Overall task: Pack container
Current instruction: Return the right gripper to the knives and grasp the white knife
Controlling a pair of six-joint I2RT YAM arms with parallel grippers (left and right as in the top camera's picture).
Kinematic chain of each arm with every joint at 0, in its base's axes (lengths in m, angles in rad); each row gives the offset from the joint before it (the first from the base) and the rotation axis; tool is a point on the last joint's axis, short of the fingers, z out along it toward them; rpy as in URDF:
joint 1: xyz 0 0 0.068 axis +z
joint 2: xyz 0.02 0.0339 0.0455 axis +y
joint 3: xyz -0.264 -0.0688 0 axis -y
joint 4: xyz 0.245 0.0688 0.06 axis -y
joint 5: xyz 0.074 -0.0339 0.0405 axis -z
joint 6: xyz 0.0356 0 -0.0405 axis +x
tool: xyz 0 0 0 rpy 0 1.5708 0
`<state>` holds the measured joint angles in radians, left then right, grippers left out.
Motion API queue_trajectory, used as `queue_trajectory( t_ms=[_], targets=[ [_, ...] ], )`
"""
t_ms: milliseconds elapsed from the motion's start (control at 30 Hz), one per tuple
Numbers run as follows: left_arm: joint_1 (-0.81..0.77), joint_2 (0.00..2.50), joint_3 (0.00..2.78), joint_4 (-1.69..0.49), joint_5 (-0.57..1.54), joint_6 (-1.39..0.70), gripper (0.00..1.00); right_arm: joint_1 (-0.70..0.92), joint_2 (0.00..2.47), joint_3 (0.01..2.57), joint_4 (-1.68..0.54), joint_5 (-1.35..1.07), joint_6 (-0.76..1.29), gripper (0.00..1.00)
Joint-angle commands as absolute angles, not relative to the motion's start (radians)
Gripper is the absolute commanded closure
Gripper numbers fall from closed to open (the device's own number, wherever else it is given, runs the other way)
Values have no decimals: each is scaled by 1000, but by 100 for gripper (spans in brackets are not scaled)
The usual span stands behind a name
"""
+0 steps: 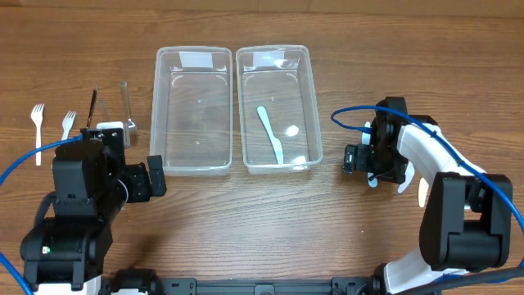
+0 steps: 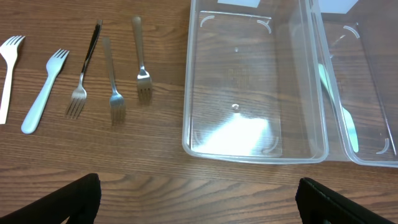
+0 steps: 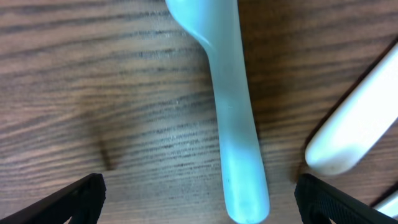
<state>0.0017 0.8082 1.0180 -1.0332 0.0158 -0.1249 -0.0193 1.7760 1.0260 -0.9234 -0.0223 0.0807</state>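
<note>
Nearest, the right hand [image 3: 199,179] sits low over the tabletop [image 3: 93,93], fingers spread wide and gripping nothing. A pale blue plastic utensil [image 3: 236,118] lies between them, with a white one [image 3: 351,134] just beside it. The left hand [image 2: 198,180] is likewise open and holds nothing. Beyond it stands the empty left container [image 2: 186,106], with three metal forks [image 2: 115,93] and two white plastic forks [image 2: 43,93] to its left, and just beside it on the right the right container [image 1: 296,90] holds a pale blue knife [image 1: 272,135].

Left gripper [image 2: 198,202] jaws spread wide, right gripper [image 3: 199,200] jaws spread wide, pointing steeply down
</note>
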Motion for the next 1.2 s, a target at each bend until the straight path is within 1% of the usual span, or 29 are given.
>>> queue_trajectory(
  t_ms=[0, 100, 167, 233, 300, 333, 400, 467, 567, 700, 900, 1000, 1167],
  targets=[
    [6, 805, 1041, -1036, 27, -136, 0, -22, 1781, 992, -886, -47, 78, 0],
    [6, 805, 1041, -1037, 27, -136, 0, -22, 1781, 979, -862, -46, 78, 0],
    [6, 805, 1041, -1036, 27, -136, 0, -22, 1781, 978, -850, -46, 78, 4],
    [6, 805, 1041, -1036, 27, -135, 0, -22, 1781, 978, -845, -43, 78, 16],
    [6, 805, 1041, -1036, 27, -136, 0, -22, 1781, 978, -842, -43, 78, 22],
    [6, 805, 1041, -1036, 27, -136, 0, -22, 1781, 978, -843, -43, 78, 27],
    [6, 805, 1041, -1036, 27, -136, 0, -22, 1781, 978, -849, -43, 78, 31],
    [6, 805, 1041, -1036, 27, -136, 0, -22, 1781, 978, -859, -39, 81, 37],
    [6, 805, 1041, -1036, 27, -136, 0, -22, 1781, 978, -882, 54, 134, 37],
    [6, 805, 1041, -1036, 27, -135, 0, -22, 1781, 978, -888, 66, 135, 37],
    [6, 805, 1041, -1036, 27, -135, 0, -22, 1781, 978, -895, 66, 135, 48],
    [6, 805, 1041, -1036, 27, -136, 0, -22, 1781, 978, -895, 58, 135, 56],
    [6, 805, 1041, -1036, 27, -135, 0, -21, 1781, 978, -895, 58, 135, 58]
  ],
)
